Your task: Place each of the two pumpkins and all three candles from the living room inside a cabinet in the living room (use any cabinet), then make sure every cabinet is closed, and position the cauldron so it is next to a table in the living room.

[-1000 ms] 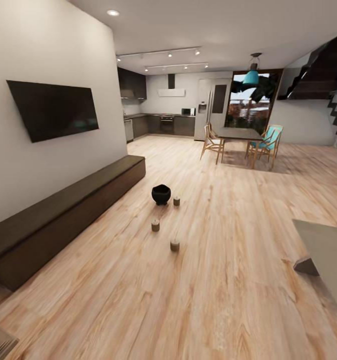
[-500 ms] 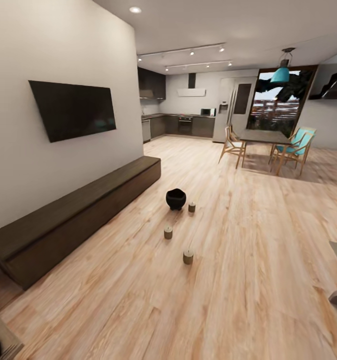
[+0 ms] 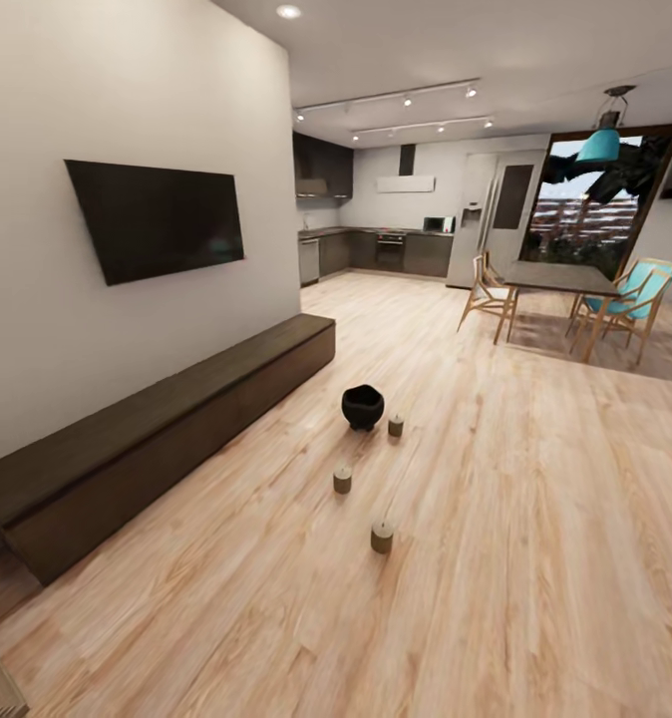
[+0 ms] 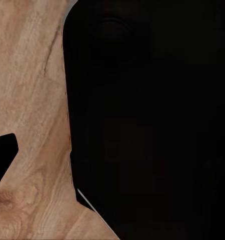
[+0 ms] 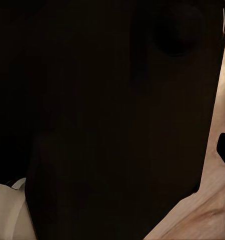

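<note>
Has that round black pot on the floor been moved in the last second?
No. The round black pot keeps its place beside the farthest small candle; the camera turned.

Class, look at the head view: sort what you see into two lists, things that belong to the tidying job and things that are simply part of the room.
Belongs to the job:
cauldron
near candle
middle candle
far candle
cabinet, fronts shut

Just part of the room:
TV
dining table
chairs
fridge

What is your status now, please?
Grippers: state unclear. Cauldron and three candles on floor, cabinet closed. Path open.
</note>
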